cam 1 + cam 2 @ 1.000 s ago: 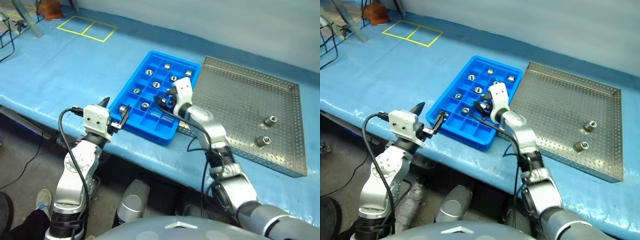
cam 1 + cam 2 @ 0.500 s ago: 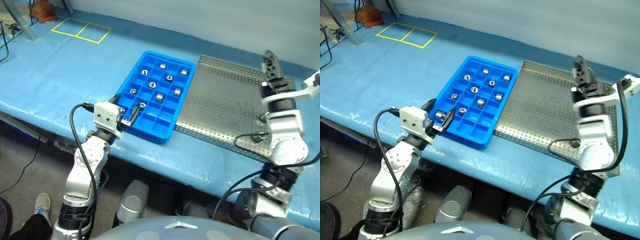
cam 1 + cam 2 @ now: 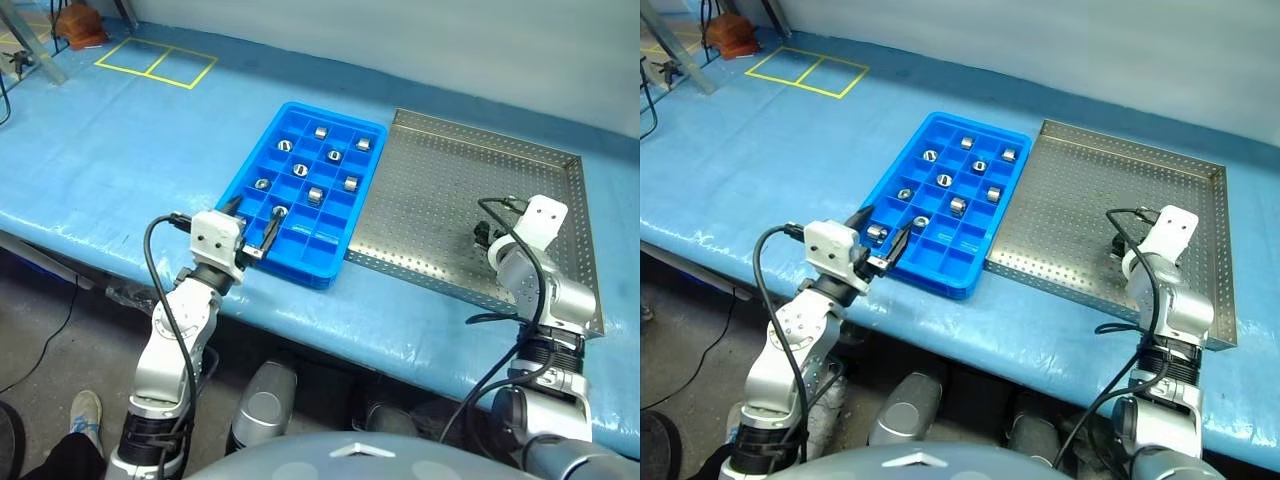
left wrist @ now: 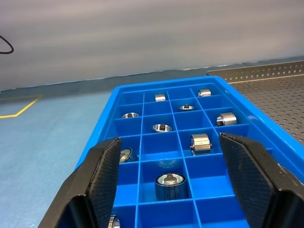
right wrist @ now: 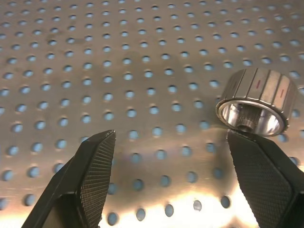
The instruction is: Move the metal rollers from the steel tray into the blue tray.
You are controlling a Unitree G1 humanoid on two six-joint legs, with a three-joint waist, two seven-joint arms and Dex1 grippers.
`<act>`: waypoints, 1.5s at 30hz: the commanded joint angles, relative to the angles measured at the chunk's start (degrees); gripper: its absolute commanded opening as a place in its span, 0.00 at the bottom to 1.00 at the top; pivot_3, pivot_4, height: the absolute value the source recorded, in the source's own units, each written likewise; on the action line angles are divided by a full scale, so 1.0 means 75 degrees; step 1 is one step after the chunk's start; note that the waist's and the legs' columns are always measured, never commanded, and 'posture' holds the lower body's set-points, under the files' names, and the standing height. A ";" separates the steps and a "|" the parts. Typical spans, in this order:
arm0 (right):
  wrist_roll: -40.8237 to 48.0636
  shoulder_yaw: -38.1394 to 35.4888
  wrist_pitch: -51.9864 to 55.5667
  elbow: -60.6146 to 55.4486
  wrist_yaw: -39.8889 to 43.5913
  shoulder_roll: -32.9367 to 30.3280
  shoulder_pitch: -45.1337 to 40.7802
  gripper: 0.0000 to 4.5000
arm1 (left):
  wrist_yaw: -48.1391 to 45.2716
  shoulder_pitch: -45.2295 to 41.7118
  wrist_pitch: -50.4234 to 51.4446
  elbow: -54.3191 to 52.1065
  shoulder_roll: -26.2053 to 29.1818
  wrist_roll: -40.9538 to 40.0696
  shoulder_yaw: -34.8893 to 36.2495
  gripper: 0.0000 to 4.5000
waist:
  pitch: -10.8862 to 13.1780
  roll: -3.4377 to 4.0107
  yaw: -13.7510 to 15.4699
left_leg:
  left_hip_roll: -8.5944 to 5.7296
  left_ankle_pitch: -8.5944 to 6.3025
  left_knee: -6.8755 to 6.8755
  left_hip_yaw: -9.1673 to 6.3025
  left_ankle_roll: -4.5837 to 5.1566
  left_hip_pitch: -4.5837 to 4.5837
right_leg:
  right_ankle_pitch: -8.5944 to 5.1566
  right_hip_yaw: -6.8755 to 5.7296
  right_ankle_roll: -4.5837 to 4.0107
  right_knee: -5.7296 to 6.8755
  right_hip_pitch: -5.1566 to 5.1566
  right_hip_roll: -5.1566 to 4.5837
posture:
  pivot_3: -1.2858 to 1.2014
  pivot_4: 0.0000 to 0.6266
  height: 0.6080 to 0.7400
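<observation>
We hover our right pincer (image 5: pixel 166 180), wide open and empty, over the steel tray (image 3: pixel 440 200) beside a roller (image 5: pixel 254 102); next, centre and close. Left pincer (image 4: pixel 166 185) idles open.

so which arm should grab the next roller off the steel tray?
Right. The right gripper hangs open over the steel tray, a roller just off one fingertip. The left gripper sits open at the blue tray.

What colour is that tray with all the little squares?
Bright blue; the blue tray shows best in the left wrist view.
</observation>
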 commanded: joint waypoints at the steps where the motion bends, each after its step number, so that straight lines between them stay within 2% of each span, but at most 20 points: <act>1: -0.0368 -0.0304 -0.0336 -0.0539 -0.0033 -0.0322 0.0116 0.87 | -0.0008 -0.0064 -0.0157 -0.0197 -0.0026 0.0029 -0.0007 0.79 | 0.0000 0.0001 -0.0043 | 0.0000 -0.0001 0.0004 0.0002 0.0001 -0.0001 | 0.0001 0.0000 0.0002 0.0000 0.0000 0.0000 | 0.67 0.24 1.00; 6: -0.0386 -0.0651 -0.1207 -0.0578 0.0343 -0.0297 0.0254 0.87 | -0.0106 -0.0203 -0.0166 -0.0051 -0.0066 0.0039 -0.0149 0.79 | 0.0000 0.0001 -0.0183 | 0.0002 -0.0001 0.0007 0.0002 0.0002 0.0002 | 0.0003 0.0000 0.0006 0.0004 0.0002 0.0002 | 0.66 0.24 1.00; 10: -0.0519 -0.0709 -0.1138 -0.0424 0.0330 -0.0309 0.0271 0.87 | -0.0115 -0.0230 -0.0184 -0.0001 -0.0091 0.0060 -0.0201 0.79 | 0.0000 0.0001 -0.0337 | 0.0002 -0.0002 0.0010 0.0002 0.0004 0.0003 | 0.0005 0.0004 0.0008 0.0004 0.0005 0.0002 | 0.66 0.24 1.00; 14: -0.0240 -0.0906 -0.0264 -0.0140 0.0280 -0.0284 0.0111 0.87 | -0.0088 -0.0162 -0.0196 -0.0025 -0.0122 0.0055 -0.0214 0.79 | 0.0000 0.0001 -0.0480 | 0.0002 -0.0003 0.0011 0.0001 0.0006 0.0003 | 0.0006 0.0006 0.0007 0.0006 0.0008 0.0002 | 0.66 0.24 1.00; 17: -0.0453 -0.0854 0.0077 -0.0040 0.0150 -0.0392 0.0065 0.87 | -0.0071 -0.0113 -0.0207 -0.0032 -0.0167 0.0061 -0.0218 0.79 | 0.0000 0.0002 -0.0531 | 0.0002 -0.0004 0.0017 0.0001 0.0007 0.0003 | 0.0007 0.0006 0.0007 0.0007 0.0010 0.0002 | 0.66 0.24 1.00; 24: 0.0150 -0.0554 0.1117 -0.0789 0.1598 -0.0761 0.0264 0.87 | -0.0063 -0.0066 -0.0278 0.0079 -0.0260 0.0080 -0.0245 0.79 | -0.0003 0.0006 -0.0667 | 0.0002 -0.0008 0.0034 0.0001 0.0015 0.0001 | 0.0008 0.0008 0.0009 0.0009 0.0013 0.0002 | 0.65 0.24 1.00; 33: 0.1000 -0.0934 0.2266 -0.1475 0.2537 -0.0967 0.0380 0.87 | -0.0110 -0.0152 -0.0352 0.0227 -0.0370 0.0095 -0.0348 0.79 | -0.0003 0.0006 -0.0954 | 0.0001 -0.0018 0.0074 0.0002 0.0032 -0.0005 | 0.0014 0.0010 0.0021 0.0009 0.0024 0.0001 | 0.64 0.24 1.00; 38: 0.1109 -0.0508 0.2775 -0.1856 0.3107 -0.1296 0.0682 0.87 | -0.0115 -0.0173 -0.0372 0.0275 -0.0375 0.0066 -0.0338 0.79 | -0.0003 0.0006 -0.1078 | 0.0000 -0.0020 0.0074 0.0003 0.0036 -0.0005 | 0.0015 0.0011 0.0022 0.0009 0.0024 0.0001 | 0.64 0.24 1.00; 45: 0.0846 0.0433 0.2528 -0.1728 0.3489 -0.1076 0.0631 0.87 | -0.0143 -0.0228 -0.0365 0.0331 -0.0398 0.0067 -0.0387 0.79 | -0.0004 0.0005 -0.1340 | 0.0001 -0.0022 0.0077 0.0007 0.0039 -0.0001 | 0.0016 0.0014 0.0024 0.0011 0.0027 0.0001 | 0.64 0.24 1.00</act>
